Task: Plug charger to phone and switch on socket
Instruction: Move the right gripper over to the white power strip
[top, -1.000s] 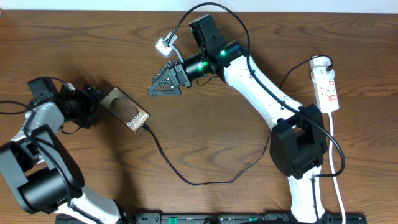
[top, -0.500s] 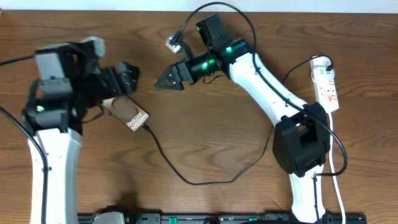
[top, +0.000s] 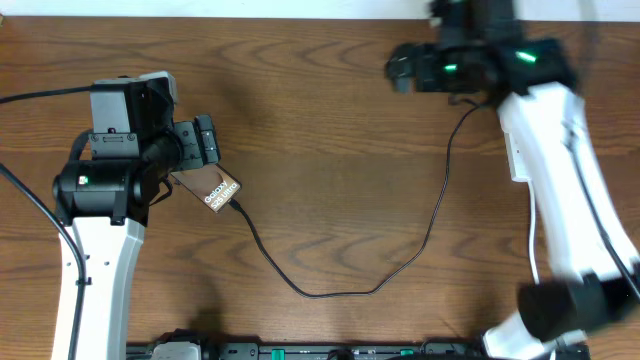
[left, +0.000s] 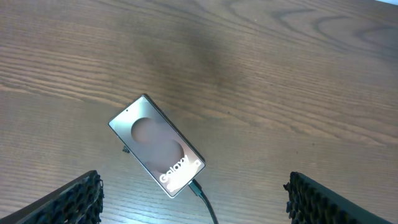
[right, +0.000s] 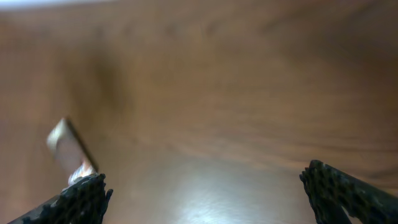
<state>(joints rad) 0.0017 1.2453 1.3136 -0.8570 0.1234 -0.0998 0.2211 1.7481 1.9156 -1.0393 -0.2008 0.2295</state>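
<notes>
One bench; one phone; one charger; one socket, mostly hidden; two pincers: left pincer, right pincer.

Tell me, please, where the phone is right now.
Overhead, the phone lies flat on the table's left side, just beneath the left gripper, with the charger running from its lower-right end.

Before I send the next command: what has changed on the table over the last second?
The left gripper rose from the phone's left end to hover over it, open and empty. The right gripper swung from the middle to the back, right of centre, open and empty. The phone and the charger, plugged into it, stayed put.
</notes>
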